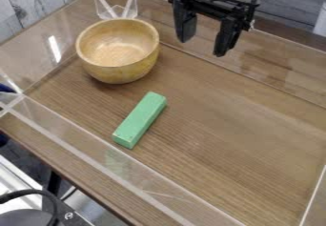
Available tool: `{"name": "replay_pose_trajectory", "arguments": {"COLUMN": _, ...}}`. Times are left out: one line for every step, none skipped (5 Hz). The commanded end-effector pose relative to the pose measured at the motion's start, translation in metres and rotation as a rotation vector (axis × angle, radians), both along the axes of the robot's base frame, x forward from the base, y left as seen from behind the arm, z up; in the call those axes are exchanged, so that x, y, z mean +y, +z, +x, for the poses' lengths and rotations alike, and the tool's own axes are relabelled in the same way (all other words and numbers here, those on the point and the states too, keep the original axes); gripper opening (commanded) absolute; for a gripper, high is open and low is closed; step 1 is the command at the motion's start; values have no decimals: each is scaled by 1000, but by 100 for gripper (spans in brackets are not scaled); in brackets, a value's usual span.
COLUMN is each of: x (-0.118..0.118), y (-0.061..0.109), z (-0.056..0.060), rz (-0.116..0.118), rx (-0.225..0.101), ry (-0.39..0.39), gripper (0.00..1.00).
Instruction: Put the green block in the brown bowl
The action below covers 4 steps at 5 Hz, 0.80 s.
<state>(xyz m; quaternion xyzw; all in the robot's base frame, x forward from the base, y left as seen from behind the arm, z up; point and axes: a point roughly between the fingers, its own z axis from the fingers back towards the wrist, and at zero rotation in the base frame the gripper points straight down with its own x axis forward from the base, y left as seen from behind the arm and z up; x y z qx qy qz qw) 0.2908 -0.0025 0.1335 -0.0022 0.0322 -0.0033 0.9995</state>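
Green block (pixel 140 119) lies flat on the wooden surface (pixel 242 125), its long axis running diagonally from lower left to upper right. The fingers (pixel 207 34) hang apart and empty well up-right of it, beside the brown bowl (pixel 118 50).

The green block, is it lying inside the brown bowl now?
No, the green block lies flat on the wooden table, apart from the brown bowl, whose inside holds nothing.

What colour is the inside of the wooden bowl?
Pale tan with visible grain, lighter than the bowl's light-brown outer wall; it shows in the camera view, the only one.
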Motion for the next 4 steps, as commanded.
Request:
{"name": "replay_pose_trajectory", "arguments": {"x": 3, "y": -8, "z": -9, "rz": 2, "rx": 19, "ry": 2, "gripper": 100}}
{"name": "replay_pose_trajectory", "arguments": {"x": 22, "y": -4, "z": -25, "rz": 17, "rx": 47, "ry": -93, "gripper": 100}}
{"name": "replay_pose_trajectory", "arguments": {"x": 48, "y": -4, "z": -41, "rz": 25, "rx": 53, "ry": -144, "gripper": 100}}
{"name": "replay_pose_trajectory", "arguments": {"x": 61, "y": -15, "z": -58, "rz": 2, "rx": 36, "ry": -161, "gripper": 100}}
